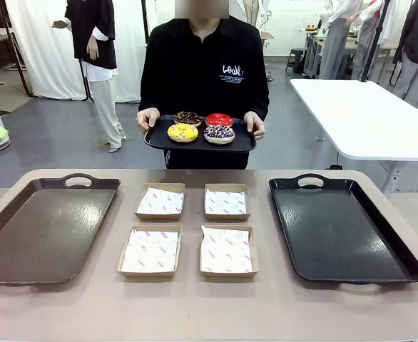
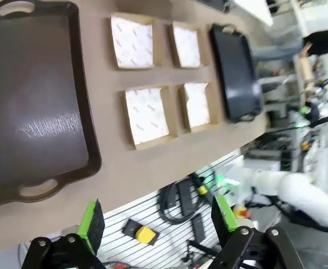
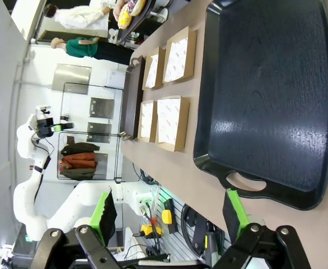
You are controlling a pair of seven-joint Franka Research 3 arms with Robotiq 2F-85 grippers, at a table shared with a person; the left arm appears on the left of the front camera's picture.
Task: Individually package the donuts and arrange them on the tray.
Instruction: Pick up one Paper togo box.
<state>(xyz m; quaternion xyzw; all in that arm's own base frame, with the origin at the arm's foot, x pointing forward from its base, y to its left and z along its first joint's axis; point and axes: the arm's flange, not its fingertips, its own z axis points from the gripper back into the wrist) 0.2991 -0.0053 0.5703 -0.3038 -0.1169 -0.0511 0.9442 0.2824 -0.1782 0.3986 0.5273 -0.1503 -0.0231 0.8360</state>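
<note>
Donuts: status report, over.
Left gripper open, right gripper open, holding nothing. Four donuts on the person's tray across the table, unpackaged. Four paper-lined boxes wait; path unobstructed.

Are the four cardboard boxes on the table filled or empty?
Empty. Each box holds only a white liner sheet; all four donuts sit on the small tray that the person holds.

Your front camera sits at the robot's side of the table (image 1: 195,313), facing the person (image 1: 203,71) across it. Your left wrist camera hangs nearest the brown tray (image 2: 35,112), the right nearest the black tray (image 3: 270,89); all three share the four paper-lined boxes (image 1: 149,272).
</note>
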